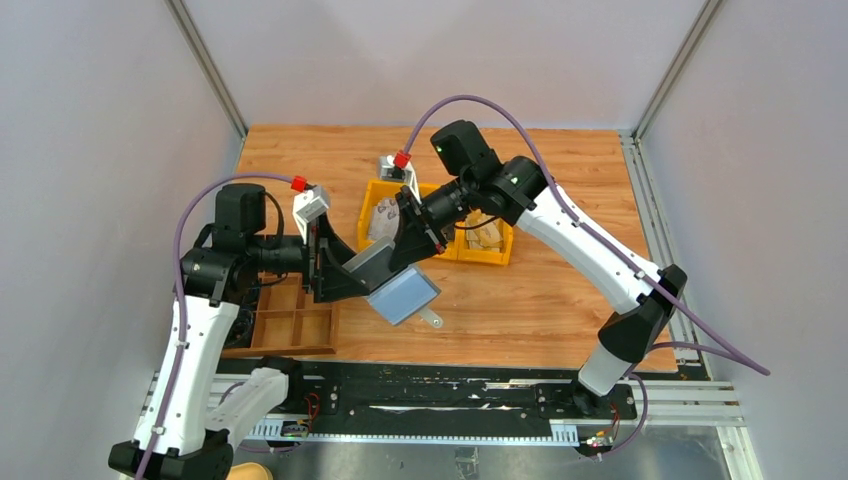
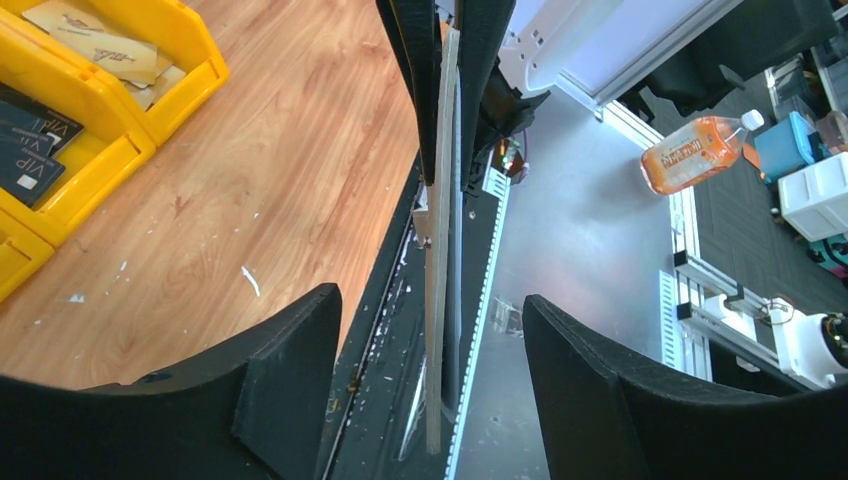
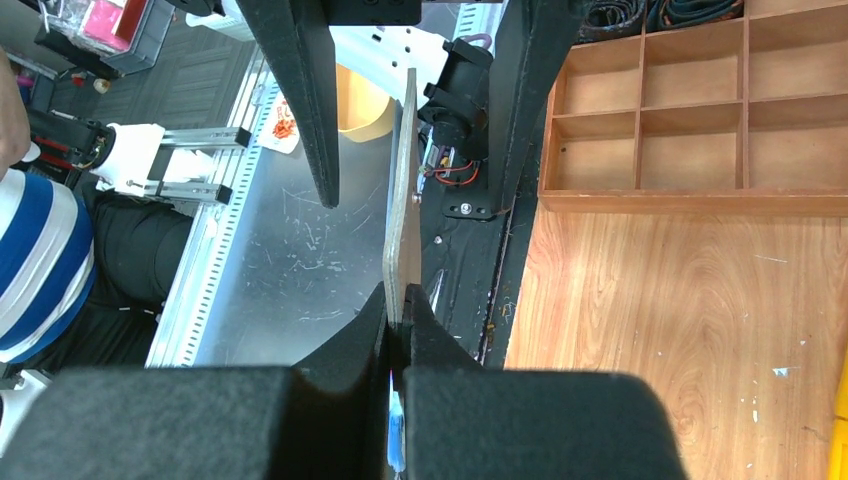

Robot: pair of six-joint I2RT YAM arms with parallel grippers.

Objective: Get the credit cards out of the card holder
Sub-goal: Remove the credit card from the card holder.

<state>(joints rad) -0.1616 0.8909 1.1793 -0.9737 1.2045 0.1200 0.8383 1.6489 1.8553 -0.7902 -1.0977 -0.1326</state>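
Observation:
The grey-blue card holder (image 1: 403,295) hangs open above the table's middle, its small tab (image 1: 432,320) dangling at the low corner. My right gripper (image 1: 415,235) is shut on its upper part; a blue sliver of it shows between the clamped fingers (image 3: 430,330). The thin card (image 3: 404,200) holder sticks out edge-on from those jaws toward my left gripper (image 1: 338,270). In the left wrist view the card (image 2: 436,300) holder runs down between my left gripper's (image 2: 428,298) fingers, which stand open on either side without touching it.
Yellow bins (image 1: 440,235) behind the grippers hold tan cards (image 2: 100,45) and black VIP cards (image 2: 25,150). A brown wooden compartment tray (image 1: 290,325) sits at the front left. Beyond the near table edge are the metal rail (image 1: 450,390), an orange bottle (image 2: 695,150) and a person (image 3: 40,260).

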